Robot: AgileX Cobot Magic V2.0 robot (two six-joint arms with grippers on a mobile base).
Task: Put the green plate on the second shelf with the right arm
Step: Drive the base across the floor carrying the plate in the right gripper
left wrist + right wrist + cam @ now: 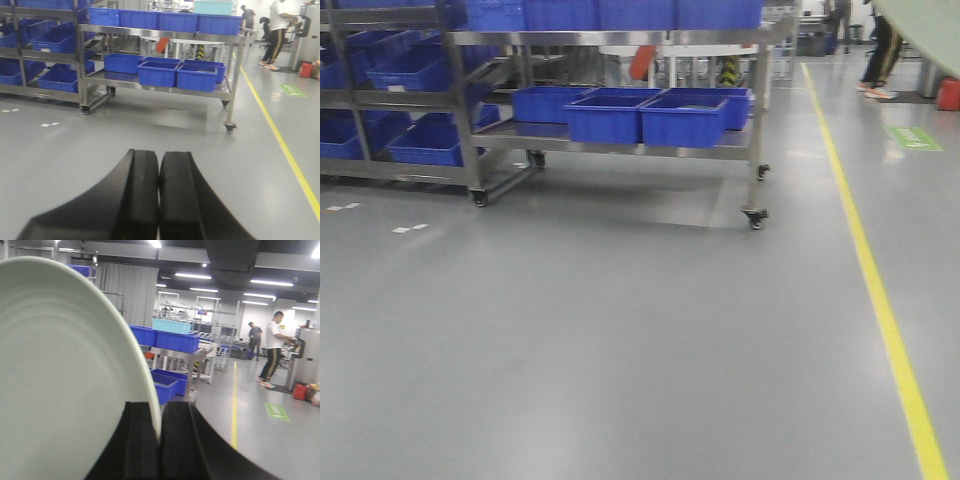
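The green plate [65,370] is pale mint with faint rings and fills the left of the right wrist view, standing on edge. My right gripper [159,412] is shut on its rim, one black finger on each face. A pale green edge of the plate [925,30] shows at the top right corner of the front view. My left gripper [159,162] is shut and empty, its black fingers pressed together above the grey floor. A steel wheeled shelf cart [760,110] with blue bins stands ahead; it also shows in the left wrist view [235,75].
Blue bins [605,115] sit on the cart's lower shelf and more on top [160,21]. A second rack with blue bins [410,140] stands at left. A yellow floor line [880,300] runs on the right. People [272,350] stand far right.
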